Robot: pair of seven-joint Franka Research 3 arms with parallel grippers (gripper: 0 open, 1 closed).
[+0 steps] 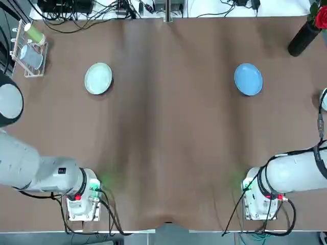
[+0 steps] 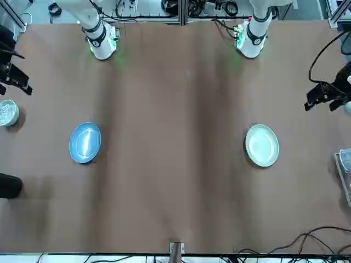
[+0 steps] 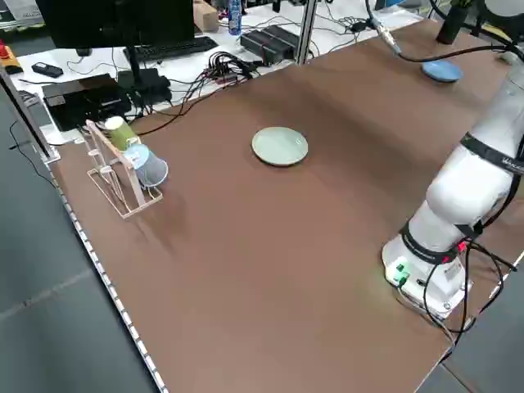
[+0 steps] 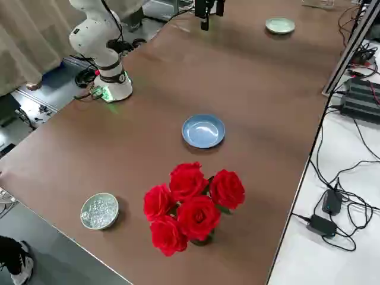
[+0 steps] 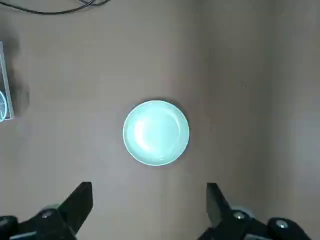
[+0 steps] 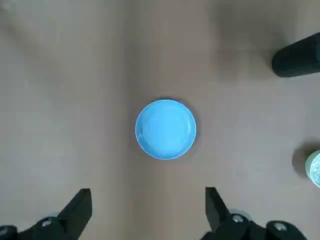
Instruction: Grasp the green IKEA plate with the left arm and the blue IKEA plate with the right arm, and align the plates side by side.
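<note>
The green IKEA plate [image 1: 98, 78] lies flat on the brown table, far left of centre, and shows whole in the left wrist view [image 5: 156, 132]. The blue IKEA plate [image 1: 248, 79] lies far right at the same depth, also seen whole [image 6: 165, 129]. My left gripper [image 5: 148, 205] hangs open high above the table, on the near side of the green plate. High on the near side of the blue plate, my right gripper [image 6: 148, 207] is open too. Neither touches a plate. In the front view the left gripper [image 2: 327, 97] and right gripper [image 2: 12, 76] sit at the table's side edges.
A wooden rack with cups [image 1: 29, 48] stands at the far left corner. A black vase of red roses [image 4: 190, 205] and a small bowl of glass beads [image 4: 99, 211] sit near the right edge. Cables lie beyond the far edge.
</note>
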